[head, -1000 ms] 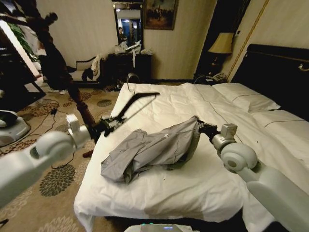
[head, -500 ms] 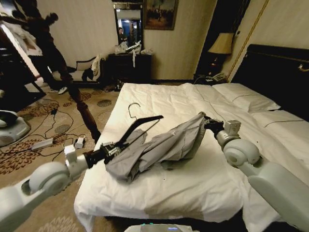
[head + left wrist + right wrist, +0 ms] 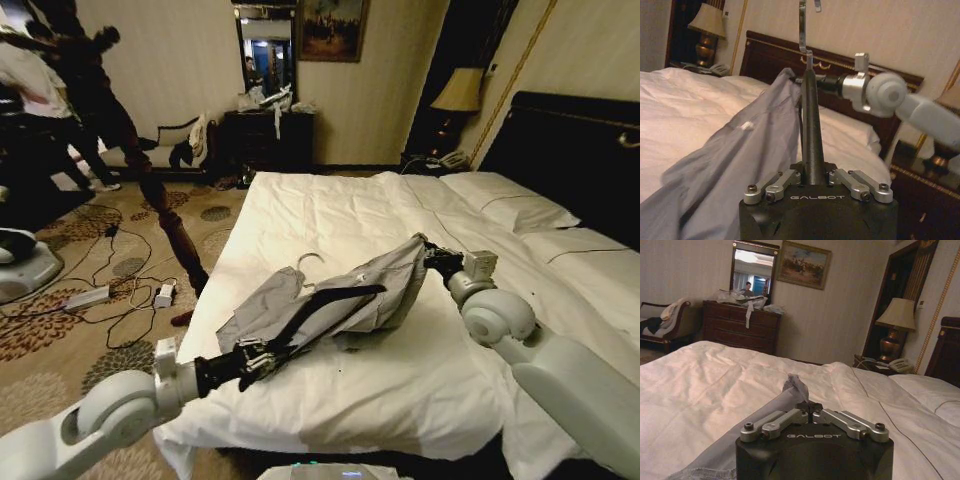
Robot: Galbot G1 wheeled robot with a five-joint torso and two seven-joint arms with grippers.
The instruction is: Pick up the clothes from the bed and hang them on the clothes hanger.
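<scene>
Item one: large double bed (image 3: 420,390) with white duvet, white pillows and tall dark headboard, occupying the centre and right of the head view. Item two: light grey, soft, wrinkled shirt-like top (image 3: 340,305) lying across the middle of the duvet, one end raised off the bedding toward the headboard side, the other end spread flat toward the bed's left edge; a small white label (image 3: 745,125) shows on its cloth in the left wrist view. Item three: black triangular hanger (image 3: 325,312) with a thin curved metal wire hook (image 3: 305,262), held up slantwise in front of the grey top, hook in the air. Item four: left gripper (image 3: 255,358), low over the near left part of the bed, jaws pinched on the lower end of the black hanger; the left wrist view shows the black bar (image 3: 811,130) rising straight from between the fingers, beside the grey cloth. Item five: right gripper (image 3: 432,256), over the middle of the bed toward the pillows, jaws pinched on the raised end of the grey top; the right wrist view shows a tuft of grey fabric (image 3: 796,386) standing up from between the fingers. Item six: patterned carpet (image 3: 120,370) left of the bed, with loose cables (image 3: 120,290) lying on it
</scene>
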